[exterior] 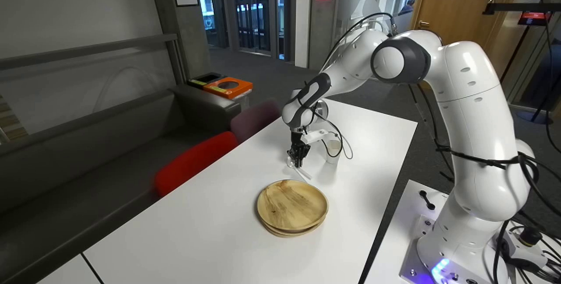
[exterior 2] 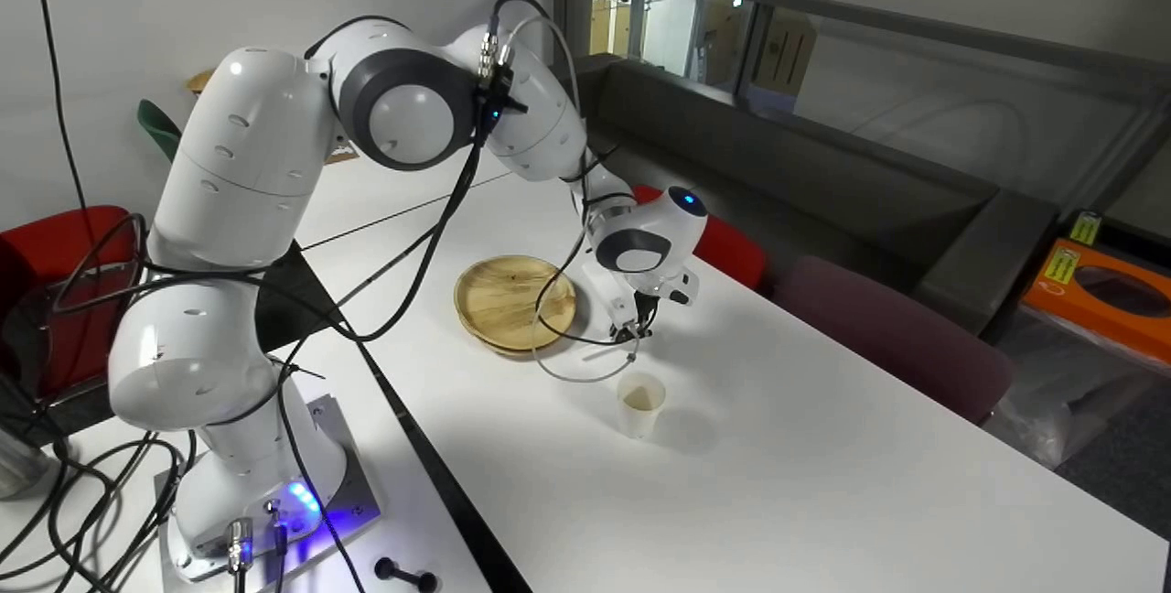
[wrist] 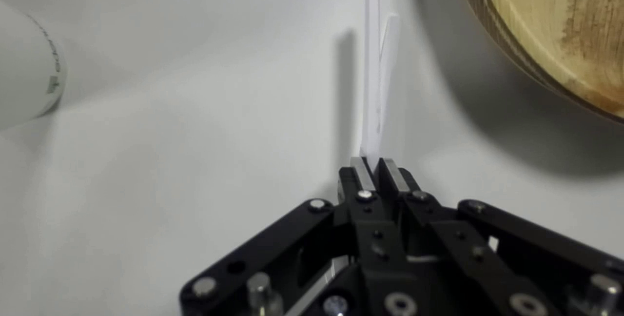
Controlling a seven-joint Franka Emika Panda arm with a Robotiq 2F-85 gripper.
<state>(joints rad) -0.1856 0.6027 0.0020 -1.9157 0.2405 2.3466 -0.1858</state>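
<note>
Basically, end effector [wrist: 374,172] nearly closed w/ white utensil [wrist: 371,72] pinched; prob. needs lvl hold, clear of near plates [exterior: 292,205].

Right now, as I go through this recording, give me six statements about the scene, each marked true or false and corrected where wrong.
1. Two slim white handles show just beyond the end effector in the wrist view. True.
2. The end effector's jaws stand wide apart. False: they are nearly together, with at least one handle running into the narrow gap.
3. The wooden plates are stacked. True.
4. The cup lies on its side. False: the cup stands upright on the table.
5. The end effector reaches into the cup. False: the cup stands apart from it.
6. A red chair stands between the couch and the table. True.
</note>
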